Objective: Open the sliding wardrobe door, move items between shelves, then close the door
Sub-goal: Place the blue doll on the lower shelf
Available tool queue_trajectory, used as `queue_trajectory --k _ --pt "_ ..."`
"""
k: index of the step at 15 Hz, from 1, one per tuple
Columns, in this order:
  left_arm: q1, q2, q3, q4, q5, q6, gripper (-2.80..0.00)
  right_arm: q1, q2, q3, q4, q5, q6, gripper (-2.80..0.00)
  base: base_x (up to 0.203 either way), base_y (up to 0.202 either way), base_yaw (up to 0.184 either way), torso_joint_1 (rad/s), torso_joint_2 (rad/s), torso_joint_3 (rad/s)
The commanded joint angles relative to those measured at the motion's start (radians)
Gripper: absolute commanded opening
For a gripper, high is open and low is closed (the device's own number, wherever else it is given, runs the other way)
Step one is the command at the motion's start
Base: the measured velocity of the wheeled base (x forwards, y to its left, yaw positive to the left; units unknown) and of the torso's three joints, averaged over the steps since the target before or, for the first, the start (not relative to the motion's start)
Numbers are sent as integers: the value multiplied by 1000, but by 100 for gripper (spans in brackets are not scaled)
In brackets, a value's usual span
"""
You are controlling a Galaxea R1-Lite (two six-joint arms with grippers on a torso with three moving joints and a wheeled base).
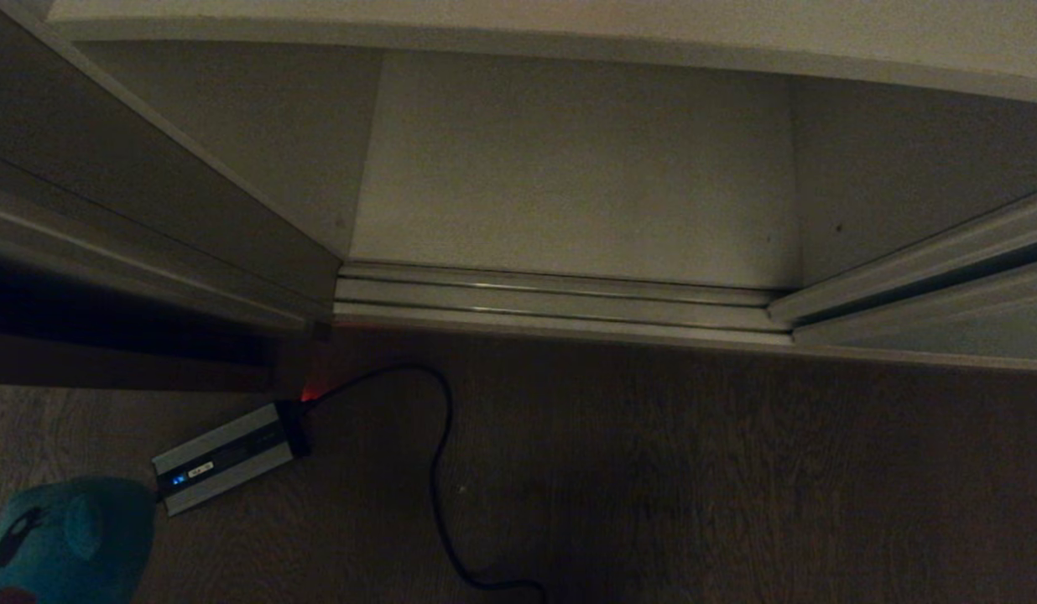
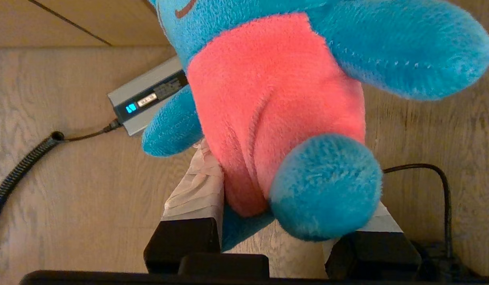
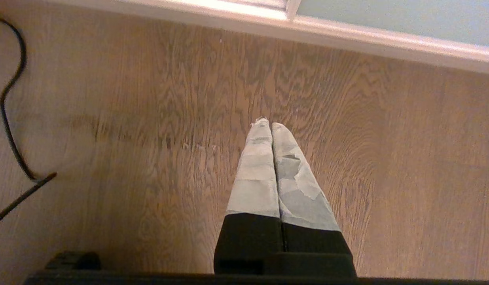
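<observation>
Plainly mid-transfer: wardrobe open, blue toy in the left claw.

Largest first, the sliding wardrobe door (image 1: 930, 277) stands pushed aside at three o'clock in the head view, leaving the bottom shelf (image 1: 569, 168) bare at twelve, above the floor track (image 1: 552, 302). On the wooden floor (image 1: 695, 470) a grey power brick (image 1: 225, 457) and its cable (image 1: 439, 470) lie at seven o'clock. The blue plush toy (image 2: 276, 107) looks light, soft and squashy, so it probably needs a firm pinch across the body rather than a limb. The left claw (image 2: 282, 231), partly spread, clamps the toy's red belly between taped fingers (image 2: 195, 190). The right claw (image 3: 271, 130) hangs clenched and empty over the floor.
</observation>
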Motion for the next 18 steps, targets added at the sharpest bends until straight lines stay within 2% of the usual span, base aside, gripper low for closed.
queue_trajectory --k 1,4,7,9,12,14,18 --pt "0 2 1 -3 0 5 -280 0 -1 3 0 0 -2 -280 0 0 0 2 3 -88" --pt "0 5 -13 -11 -20 97 -280 0 -1 5 0 0 0 -280 0 0 0 4 0 -33" --pt "1 124 -138 1 -100 114 -280 0 -1 3 1 0 0 -280 0 0 0 0 0 0" --pt "0 341 -166 -43 -147 101 -280 0 -1 5 0 0 -2 -280 0 0 0 0 0 0" --pt "-4 728 -226 -196 -234 66 -280 0 -1 5 0 0 0 -280 0 0 0 0 0 0" --pt "-15 964 -314 -273 -290 49 -280 0 -1 5 0 0 0 -280 0 0 0 0 0 0" --pt "-52 1325 -518 -389 -339 33 -280 0 -1 5 0 0 0 -280 0 0 0 0 0 0"
